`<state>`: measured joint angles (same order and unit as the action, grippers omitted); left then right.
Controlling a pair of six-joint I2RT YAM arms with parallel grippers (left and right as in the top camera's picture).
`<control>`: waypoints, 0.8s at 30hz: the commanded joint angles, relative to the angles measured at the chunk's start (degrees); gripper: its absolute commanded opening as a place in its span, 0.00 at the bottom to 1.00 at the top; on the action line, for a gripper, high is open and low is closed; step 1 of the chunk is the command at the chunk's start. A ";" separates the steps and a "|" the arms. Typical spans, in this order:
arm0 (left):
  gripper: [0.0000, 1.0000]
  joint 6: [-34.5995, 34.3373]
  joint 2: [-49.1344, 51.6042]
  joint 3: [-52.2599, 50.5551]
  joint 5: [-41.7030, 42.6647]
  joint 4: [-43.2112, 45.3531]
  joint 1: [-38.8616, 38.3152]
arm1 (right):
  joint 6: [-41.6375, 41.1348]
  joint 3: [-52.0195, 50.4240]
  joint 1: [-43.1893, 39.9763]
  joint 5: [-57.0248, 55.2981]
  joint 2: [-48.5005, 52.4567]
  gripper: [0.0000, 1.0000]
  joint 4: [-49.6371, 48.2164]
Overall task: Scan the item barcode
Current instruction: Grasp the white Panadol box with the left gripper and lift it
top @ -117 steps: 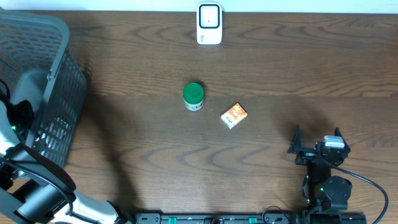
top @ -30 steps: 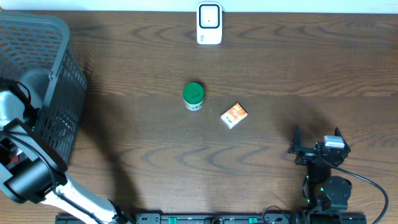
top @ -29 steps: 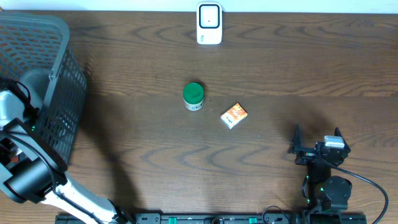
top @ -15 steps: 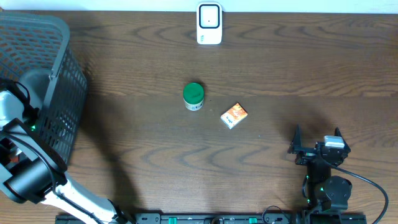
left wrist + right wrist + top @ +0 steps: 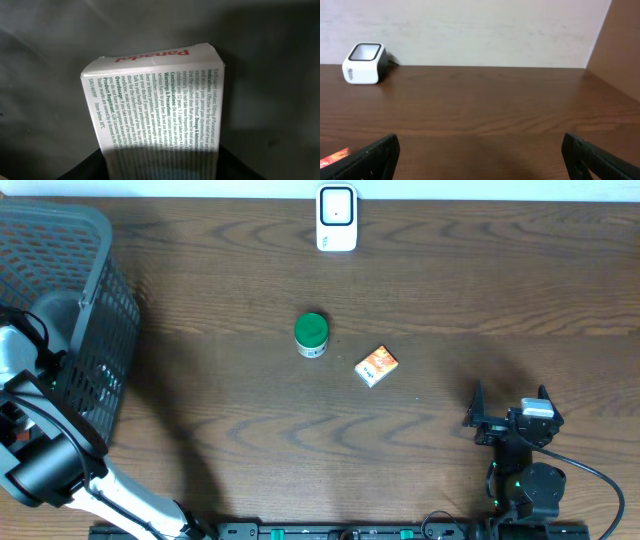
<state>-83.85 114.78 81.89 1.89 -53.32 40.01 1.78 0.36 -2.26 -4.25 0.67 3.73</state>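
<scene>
The left wrist view is filled by a white medicine box [image 5: 155, 105] with green small print and a red brand name. It lies inside the dark basket, and no barcode shows on the face I see. My left gripper [image 5: 162, 167] is closed on the box's near end, with a dark finger against each side edge. From overhead the left arm [image 5: 30, 360] shows, reaching into the basket [image 5: 60, 240]. The white scanner [image 5: 337, 218] stands at the table's far edge. My right gripper [image 5: 508, 412] rests open and empty at the front right.
A green-lidded jar [image 5: 311, 334] and a small orange box [image 5: 377, 365] lie mid-table. The grey mesh basket takes up the far left. In the right wrist view the scanner [image 5: 364, 63] stands far left against a pale wall, and the orange box [image 5: 332, 156] peeks in beside the left finger.
Compared with about four seconds ago, the left arm has shifted down and deeper into the basket. Over the last second it has barely moved. The right arm is still.
</scene>
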 commanded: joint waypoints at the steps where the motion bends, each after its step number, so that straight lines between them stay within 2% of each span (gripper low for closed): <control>1: 0.53 1.36 3.08 -0.02 5.51 -0.57 -0.33 | 0.42 -0.04 0.55 0.24 -0.39 0.99 0.31; 13: 0.52 2.19 -0.31 2.14 7.17 -0.50 -0.33 | 0.42 -0.04 0.55 0.24 -0.39 0.99 0.31; 24: 0.52 2.21 -12.57 2.43 7.10 2.25 -0.28 | 0.42 -0.04 0.55 0.24 -0.39 0.99 0.31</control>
<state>-82.43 106.50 83.09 8.73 -51.29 39.90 1.78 0.36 -2.26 -4.27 0.67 3.70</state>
